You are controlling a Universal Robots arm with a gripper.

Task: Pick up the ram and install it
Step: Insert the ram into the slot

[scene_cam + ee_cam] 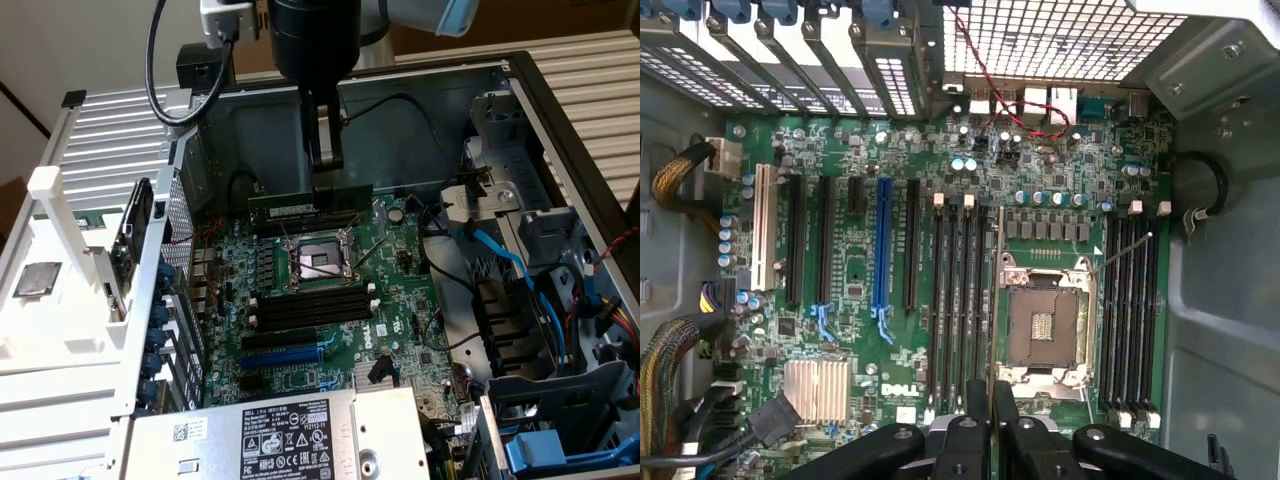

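Green-black ram (290, 205) hangs from the tool (325, 176), whose narrow-set fingers clamp its upper edge at mid-length; it stands on edge, long axis level and parallel to the black memory slots (305, 305); it sits high over the near side of the CPU socket, by the slot bank between the socket and the blue slot.
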